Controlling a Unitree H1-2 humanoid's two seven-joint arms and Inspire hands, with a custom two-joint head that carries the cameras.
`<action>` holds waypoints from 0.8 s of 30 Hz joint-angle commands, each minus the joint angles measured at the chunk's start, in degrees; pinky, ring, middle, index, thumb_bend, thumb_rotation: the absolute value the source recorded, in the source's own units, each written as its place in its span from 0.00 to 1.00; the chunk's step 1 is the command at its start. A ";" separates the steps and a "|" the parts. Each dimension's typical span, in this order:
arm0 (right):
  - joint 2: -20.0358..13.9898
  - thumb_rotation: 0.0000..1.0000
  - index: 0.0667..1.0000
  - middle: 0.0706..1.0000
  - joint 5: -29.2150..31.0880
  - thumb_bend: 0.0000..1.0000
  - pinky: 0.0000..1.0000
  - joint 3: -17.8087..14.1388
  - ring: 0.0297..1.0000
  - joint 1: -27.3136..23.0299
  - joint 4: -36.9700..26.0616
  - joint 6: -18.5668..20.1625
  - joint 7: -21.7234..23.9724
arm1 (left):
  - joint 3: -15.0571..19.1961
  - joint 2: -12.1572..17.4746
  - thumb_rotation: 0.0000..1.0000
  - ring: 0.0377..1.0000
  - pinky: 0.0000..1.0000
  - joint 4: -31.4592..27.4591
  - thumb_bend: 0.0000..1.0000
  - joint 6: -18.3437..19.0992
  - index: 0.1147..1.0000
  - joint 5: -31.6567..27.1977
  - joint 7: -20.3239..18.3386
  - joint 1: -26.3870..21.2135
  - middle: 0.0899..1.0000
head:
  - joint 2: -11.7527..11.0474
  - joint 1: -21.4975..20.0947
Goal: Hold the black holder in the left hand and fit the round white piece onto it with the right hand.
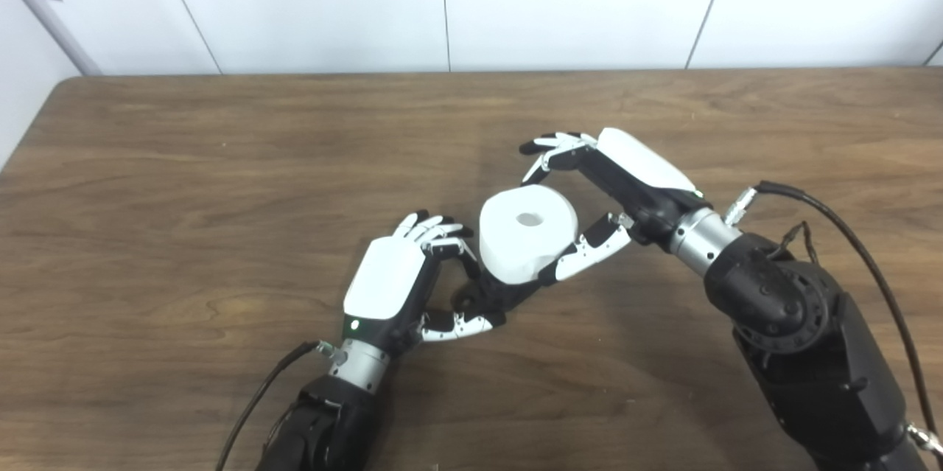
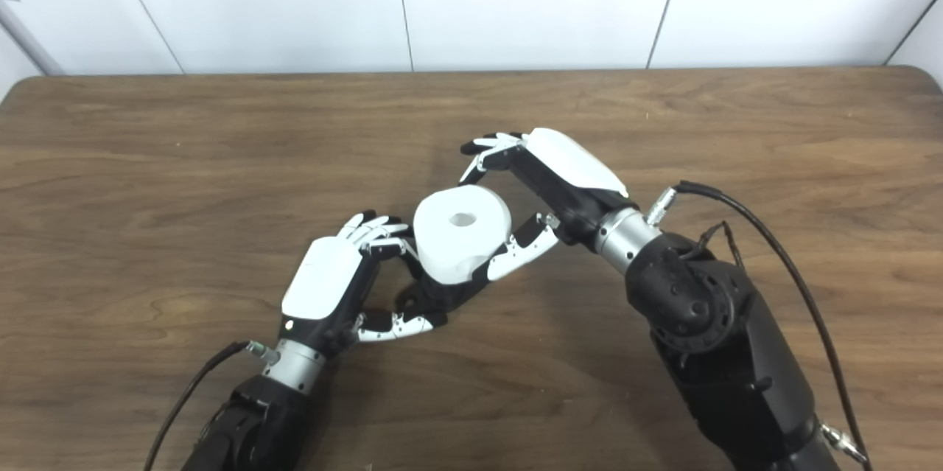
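The table carries nothing but the two hands and the parts they hold.

The right arm enters from the lower right, forearm angled up and to the left. The right hand is closed on the round white piece: its fingers curl over the far rim, and its thumb presses the near side. The bore of the white piece faces upward and slightly toward the camera, so its axis is near vertical.

The left hand lies just left of the white piece, back uppermost, fingers curled around the black holder. The holder sits directly beneath the white piece and is largely hidden by it.

Critical relation: the white piece is above and touching, or nearly touching, the holder. Whether it is fully seated cannot be told. The remaining move, by estimate, is a downward push along the bore axis.
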 commanded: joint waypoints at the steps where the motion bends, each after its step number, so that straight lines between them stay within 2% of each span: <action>1: 0.08 0.14 0.45 0.87 -0.23 0.53 1.00 -0.17 0.94 -1.43 -1.08 -1.10 -0.44 | -1.60 -0.98 0.06 0.85 0.93 2.65 0.52 0.03 0.42 0.04 -0.04 1.95 0.76 | 0.06 -0.09; 24: 1.09 0.14 0.45 0.87 -0.67 0.53 1.00 0.60 0.95 -1.79 -0.03 -2.08 -1.24 | -2.05 -1.69 0.06 0.86 0.93 3.34 0.52 0.37 0.42 -0.02 0.09 2.02 0.76 | -0.30 1.22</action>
